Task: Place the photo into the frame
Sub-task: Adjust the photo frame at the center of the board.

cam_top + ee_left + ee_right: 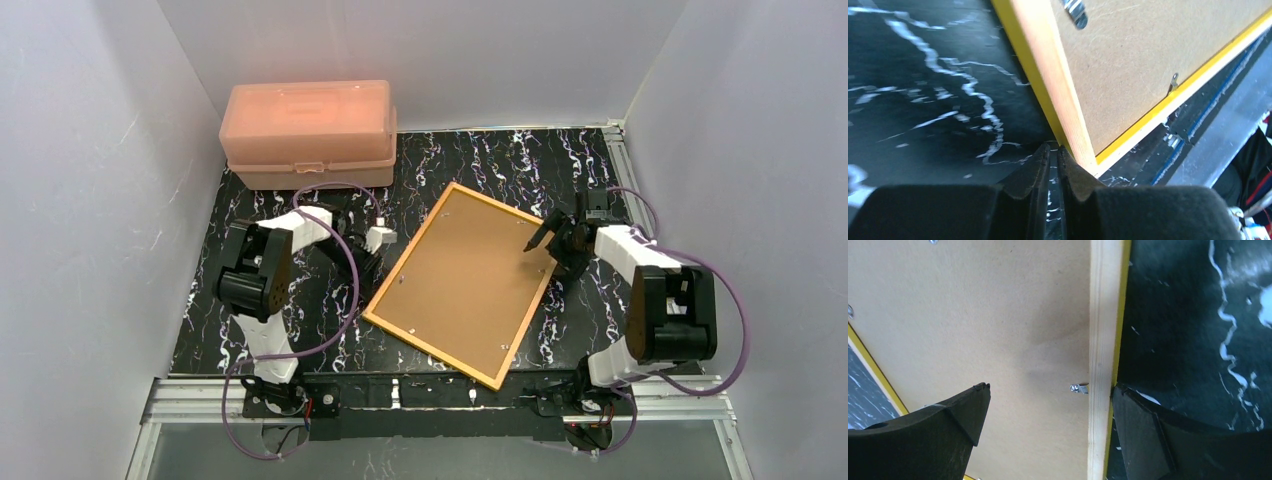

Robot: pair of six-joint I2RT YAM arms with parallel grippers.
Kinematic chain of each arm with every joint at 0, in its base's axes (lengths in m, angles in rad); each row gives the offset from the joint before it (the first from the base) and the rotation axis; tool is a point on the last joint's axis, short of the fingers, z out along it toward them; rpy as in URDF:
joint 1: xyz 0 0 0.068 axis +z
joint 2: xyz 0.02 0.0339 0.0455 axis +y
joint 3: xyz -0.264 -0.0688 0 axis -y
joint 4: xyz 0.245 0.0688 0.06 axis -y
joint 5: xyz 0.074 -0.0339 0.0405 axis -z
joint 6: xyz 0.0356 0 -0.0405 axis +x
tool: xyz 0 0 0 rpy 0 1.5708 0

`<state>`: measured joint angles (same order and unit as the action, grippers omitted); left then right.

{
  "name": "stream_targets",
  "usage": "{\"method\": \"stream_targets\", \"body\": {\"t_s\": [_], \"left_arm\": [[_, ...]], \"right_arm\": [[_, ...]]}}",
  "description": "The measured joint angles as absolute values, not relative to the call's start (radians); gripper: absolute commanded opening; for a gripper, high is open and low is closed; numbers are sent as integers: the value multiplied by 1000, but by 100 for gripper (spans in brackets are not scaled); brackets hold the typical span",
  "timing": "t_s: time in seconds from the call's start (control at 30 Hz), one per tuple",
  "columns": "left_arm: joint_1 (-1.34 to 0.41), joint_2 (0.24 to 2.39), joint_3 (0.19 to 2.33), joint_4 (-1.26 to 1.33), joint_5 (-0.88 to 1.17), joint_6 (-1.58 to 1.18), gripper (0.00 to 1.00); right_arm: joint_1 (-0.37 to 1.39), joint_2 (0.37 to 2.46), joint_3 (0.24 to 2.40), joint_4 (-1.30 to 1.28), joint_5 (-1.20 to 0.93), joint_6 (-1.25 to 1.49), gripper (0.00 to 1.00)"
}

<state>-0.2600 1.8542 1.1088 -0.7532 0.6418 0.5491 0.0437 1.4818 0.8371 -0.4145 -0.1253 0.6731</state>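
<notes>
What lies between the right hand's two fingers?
The wooden edge of the frame, a metal tab and the backing board; the right wrist view shows it.

Frame lies skewed (back upward); right gripper apparently spread.

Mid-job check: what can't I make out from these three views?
- The photo: in no view; the backing board fills the frame, so whether it lies beneath is hidden.
- The clips: too small in the top view to tell if turned; the wrist views cut most off.
- The frame's front: faces the table, only its yellow edge shows.
</notes>
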Motion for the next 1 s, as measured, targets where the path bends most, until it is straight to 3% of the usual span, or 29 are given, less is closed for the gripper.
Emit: {"method": "stream_targets", "body": {"t_s": [0.33, 0.7, 0.93, 1.0], "left_arm": [[-357, 1834, 1047, -778, 691, 558, 13], [-398, 1788, 1038, -791, 705, 528, 25], [-326, 1773, 1093, -887, 776, 530, 30], [-289, 1773, 1111, -902, 798, 521, 37]], "right_arm": [[43, 1653, 987, -364, -191, 662, 99], [73, 1812, 1160, -349, -244, 638, 99], [81, 1710, 1224, -391, -167, 604, 99], [86, 1623, 1213, -391, -152, 606, 99]]}}
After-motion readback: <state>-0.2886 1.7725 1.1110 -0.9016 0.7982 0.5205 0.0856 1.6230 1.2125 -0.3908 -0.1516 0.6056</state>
